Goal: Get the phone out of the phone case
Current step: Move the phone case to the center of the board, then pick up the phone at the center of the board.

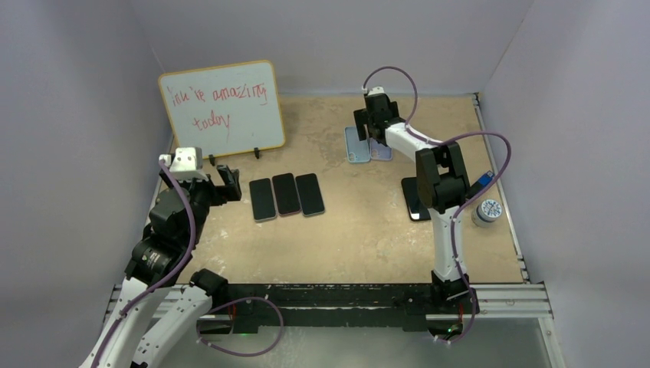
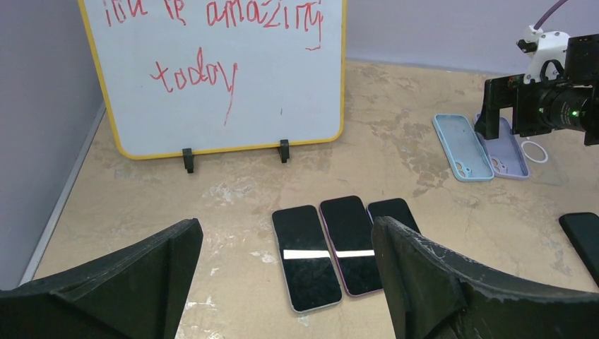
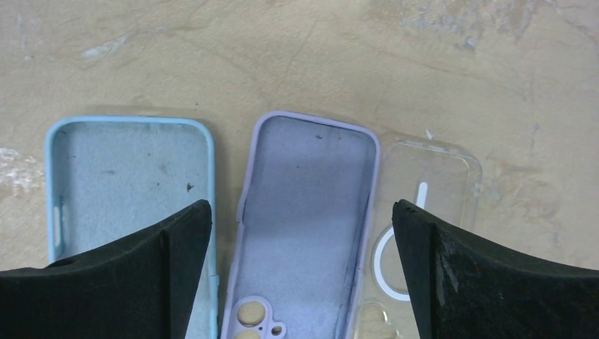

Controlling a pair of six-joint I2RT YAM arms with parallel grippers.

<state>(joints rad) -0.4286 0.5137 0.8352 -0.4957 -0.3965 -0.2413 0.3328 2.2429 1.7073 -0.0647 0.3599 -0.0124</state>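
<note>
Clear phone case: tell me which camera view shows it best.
The right wrist view. The clear phone case lies close below the camera, beside the lilac case, outline and white ring plain. The left wrist view shows it far off, mostly just the ring. In the top external view it cannot be made out.

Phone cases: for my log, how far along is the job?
Done: the blue case, purple case and clear case lie empty, and a row of three phones lies apart from them. In hand: nothing; the right gripper hovers open over the purple case, the left gripper open near the row. Left: perhaps the dark phone by the right arm, partly hidden.
</note>
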